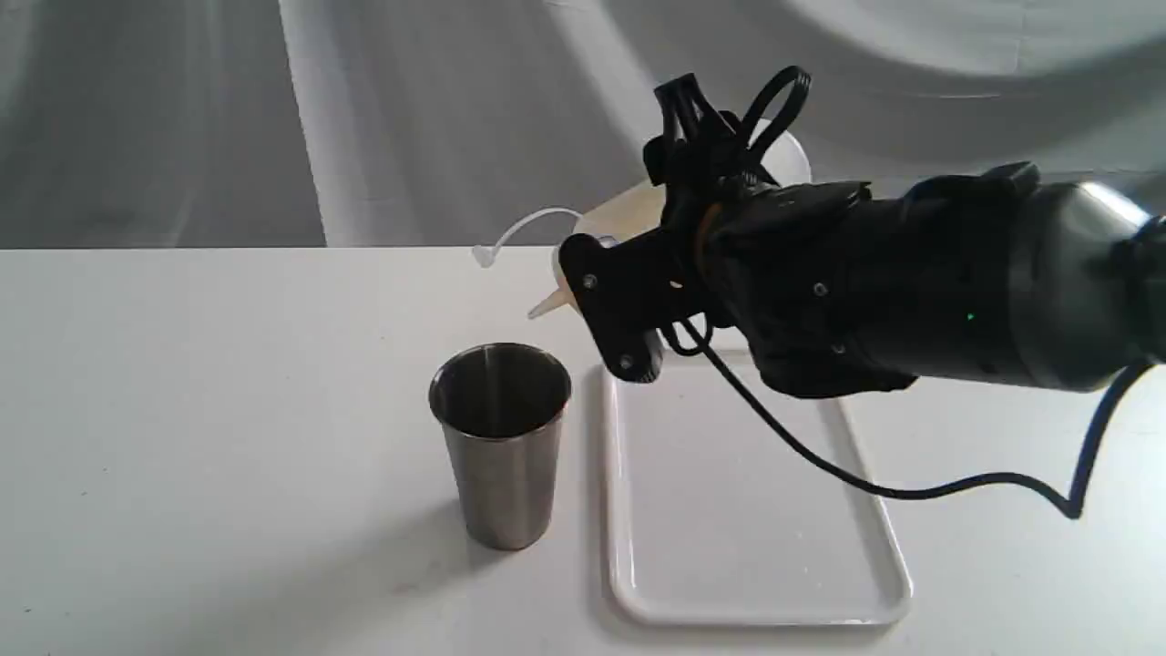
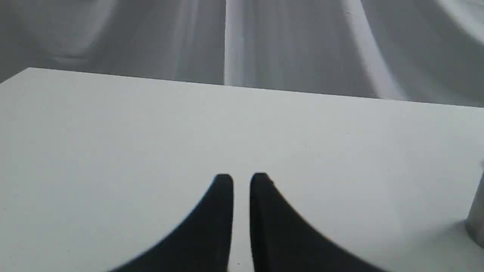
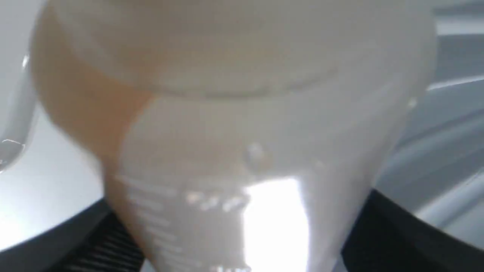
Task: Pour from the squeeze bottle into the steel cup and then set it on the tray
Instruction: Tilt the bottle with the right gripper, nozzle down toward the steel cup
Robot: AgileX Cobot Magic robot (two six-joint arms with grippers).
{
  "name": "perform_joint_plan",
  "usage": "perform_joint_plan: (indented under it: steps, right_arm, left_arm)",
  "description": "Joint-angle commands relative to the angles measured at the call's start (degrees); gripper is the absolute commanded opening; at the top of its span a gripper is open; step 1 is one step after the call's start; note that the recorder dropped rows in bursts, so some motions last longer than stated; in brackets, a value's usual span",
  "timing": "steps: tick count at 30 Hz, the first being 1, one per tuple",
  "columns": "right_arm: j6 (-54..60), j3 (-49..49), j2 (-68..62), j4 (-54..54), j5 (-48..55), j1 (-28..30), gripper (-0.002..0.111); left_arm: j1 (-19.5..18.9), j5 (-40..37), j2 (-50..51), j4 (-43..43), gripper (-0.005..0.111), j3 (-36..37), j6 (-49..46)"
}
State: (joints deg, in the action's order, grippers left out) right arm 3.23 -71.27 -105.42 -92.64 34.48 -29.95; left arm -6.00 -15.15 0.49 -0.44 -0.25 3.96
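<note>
One squeeze bottle, likely light, soft-walled.
Your right hand is clamped round its body; hold there, gently.

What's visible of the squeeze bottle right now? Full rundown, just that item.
The squeeze bottle is a translucent whitish plastic cylinder with a cone nozzle and a thin cap strap curling off its neck. It is held off the table, tipped so the nozzle slants down towards the steel cup; no stream shows. Amber liquid lies along its lower side. Only the right gripper touches it, clamped across the body and hiding much of it in the exterior view.
</note>
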Motion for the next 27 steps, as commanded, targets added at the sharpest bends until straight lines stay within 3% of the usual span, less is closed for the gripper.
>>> perform_joint_plan:
  steps: [1,9,27]
  right_arm:
    - [-1.0,-2.5,-0.9,-1.8,0.9,-0.1,0.000]
    - [-0.5,-3.8,-2.2,-7.3,0.3,-0.3,0.000]
    - [7.5,-3.8,-2.2,-7.3,0.3,-0.3,0.000]
  left_arm:
    - [0.3,-0.1,0.2,-0.2,0.008,0.3,0.1]
    - [0.3,-0.1,0.2,-0.2,0.008,0.3,0.1]
    - [0.3,-0.1,0.2,-0.2,0.008,0.3,0.1]
